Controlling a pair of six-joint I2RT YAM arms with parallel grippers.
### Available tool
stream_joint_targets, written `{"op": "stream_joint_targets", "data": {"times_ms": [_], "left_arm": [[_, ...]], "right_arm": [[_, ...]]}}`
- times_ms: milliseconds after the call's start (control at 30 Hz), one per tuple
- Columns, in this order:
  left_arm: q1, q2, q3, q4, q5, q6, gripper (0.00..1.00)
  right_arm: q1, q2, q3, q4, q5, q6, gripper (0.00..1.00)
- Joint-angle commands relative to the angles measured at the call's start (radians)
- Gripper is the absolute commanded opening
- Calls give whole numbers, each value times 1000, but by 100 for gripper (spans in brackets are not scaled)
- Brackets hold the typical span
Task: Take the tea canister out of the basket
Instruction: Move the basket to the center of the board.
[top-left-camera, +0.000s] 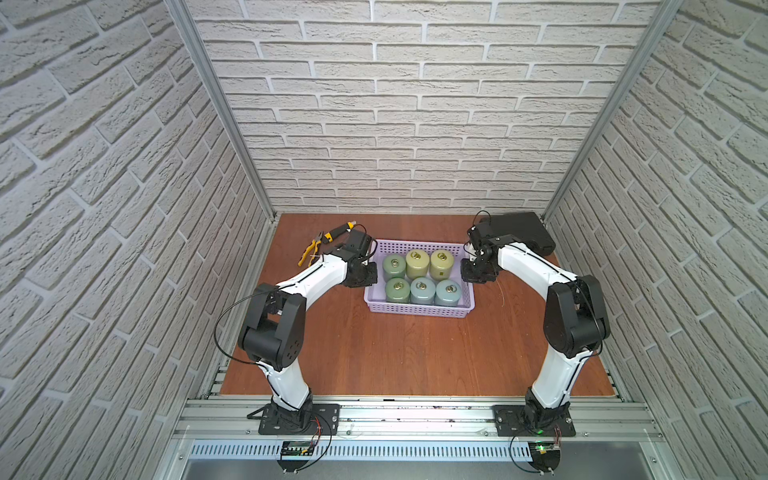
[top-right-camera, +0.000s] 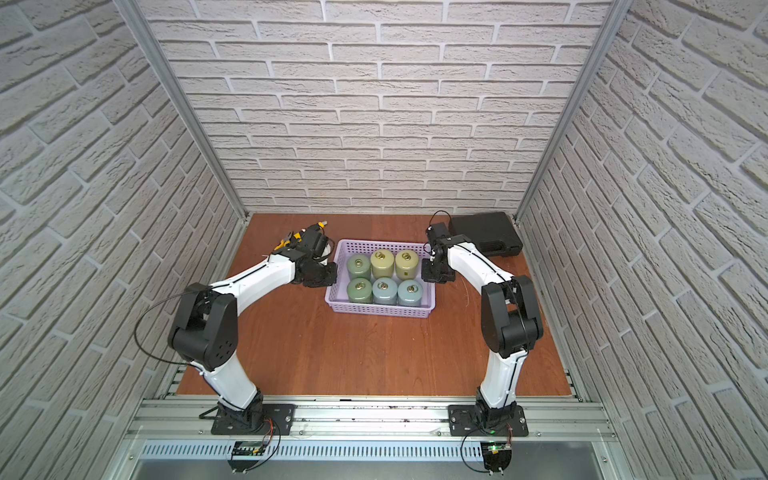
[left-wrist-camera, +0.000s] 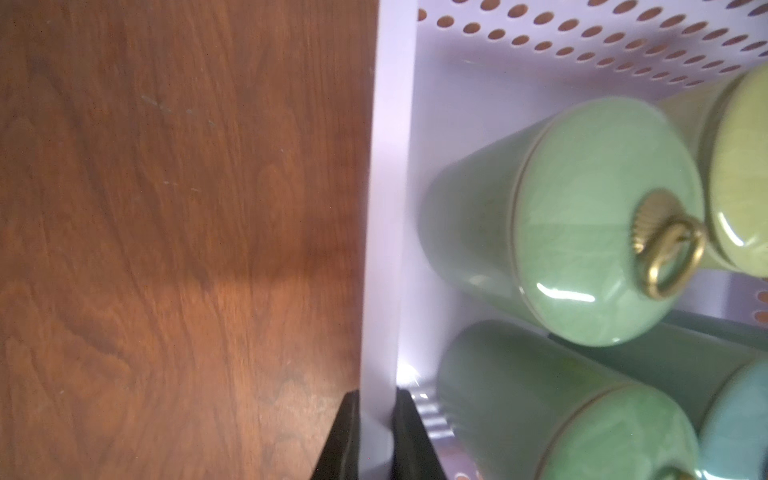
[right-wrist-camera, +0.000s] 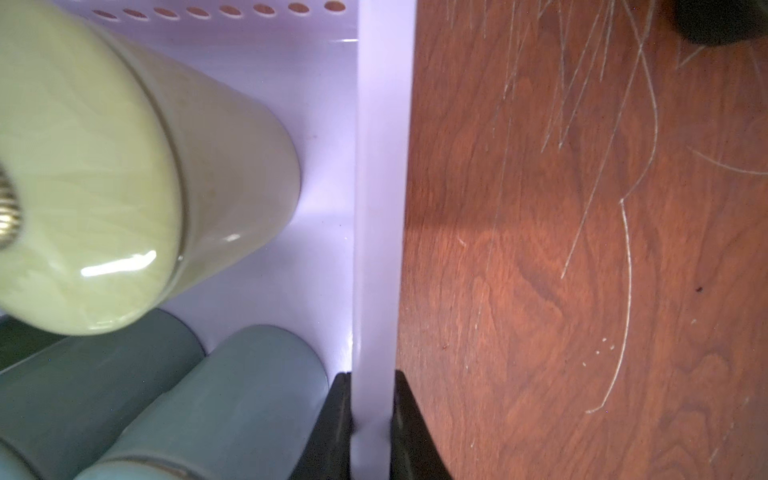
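The left gripper (left-wrist-camera: 376, 415) is pinched tight on the left rim of the basket (top-left-camera: 419, 309); the right gripper (right-wrist-camera: 371, 407) likewise grips its right rim. Six tea canisters (top-left-camera: 417, 264) sit inside the basket, apparently all upright.

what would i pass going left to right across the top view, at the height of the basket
In a top view: yellow-handled pliers → left gripper, shut on the basket's left rim → lavender basket holding six tea canisters → right gripper, shut on its right rim → black case
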Motion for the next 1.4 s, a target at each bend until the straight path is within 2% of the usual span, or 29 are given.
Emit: {"op": "stream_joint_targets", "data": {"times_ms": [0, 633, 1067, 1200, 1367], "left_arm": [[-7, -38, -55, -33, -32, -49, 0], [-27, -157, -180, -31, -67, -90, 0], [-26, -159, -171, -37, -79, -81, 0], [-26, -153, -152, -43, -83, -81, 22], [-28, -179, -132, -55, -109, -83, 48]], "right_arm": [[6, -23, 14, -71, -34, -43, 2], [6, -52, -28, -83, -28, -37, 2], [6, -86, -67, -80, -22, -12, 2], [6, -95, -63, -72, -13, -8, 15], [6, -114, -53, -61, -8, -13, 43]]}}
